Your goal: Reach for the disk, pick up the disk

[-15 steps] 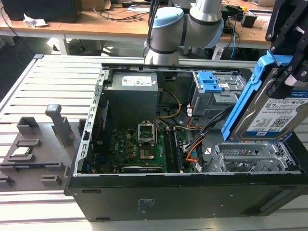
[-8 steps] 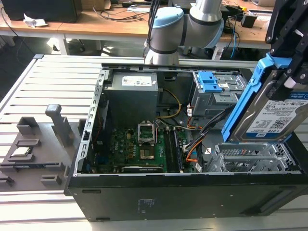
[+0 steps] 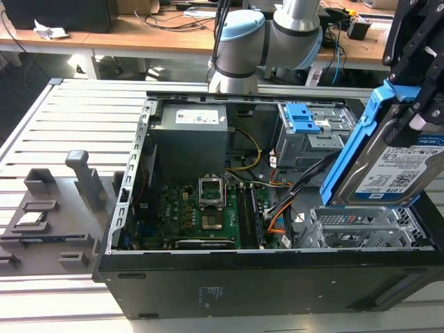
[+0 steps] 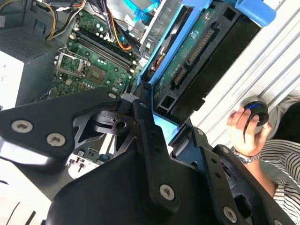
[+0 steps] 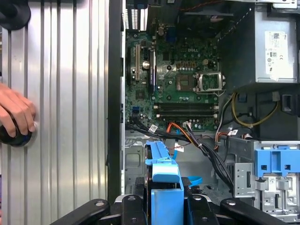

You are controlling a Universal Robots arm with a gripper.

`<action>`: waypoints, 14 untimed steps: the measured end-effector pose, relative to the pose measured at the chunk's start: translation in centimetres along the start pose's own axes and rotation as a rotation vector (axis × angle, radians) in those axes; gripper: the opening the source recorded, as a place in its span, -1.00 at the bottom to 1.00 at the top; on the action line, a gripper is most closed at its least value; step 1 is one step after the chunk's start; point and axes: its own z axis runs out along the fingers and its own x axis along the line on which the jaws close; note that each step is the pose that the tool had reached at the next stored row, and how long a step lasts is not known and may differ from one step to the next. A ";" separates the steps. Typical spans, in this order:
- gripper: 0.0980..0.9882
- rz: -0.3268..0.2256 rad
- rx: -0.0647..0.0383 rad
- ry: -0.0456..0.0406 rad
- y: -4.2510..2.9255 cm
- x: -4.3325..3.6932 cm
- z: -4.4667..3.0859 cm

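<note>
Blue-framed hard drive, the disk (image 3: 392, 163), hangs tilted above the open computer case (image 3: 208, 291), clamped by its frame in the black end effector (image 5: 166, 206), clear of the drive cage (image 3: 312, 132).

The work surface is a silver-grey slatted metal table (image 3: 76, 111) with parallel grooves running across it. An open black computer tower case (image 3: 277, 284) lies on its side directly on the table, toward the exterior view's right. A dark grey plastic fixture plate (image 3: 48, 229) with upright blocks rests on the table toward the exterior view's left, just beside the case.
</note>
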 end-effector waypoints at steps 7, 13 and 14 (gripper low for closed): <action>-0.39 0.000 -0.001 0.0001 -0.24 0.02 0.67; -0.39 0.000 -0.004 0.0001 -0.46 0.05 1.38; -0.39 0.000 -0.004 0.0002 -0.50 0.05 1.49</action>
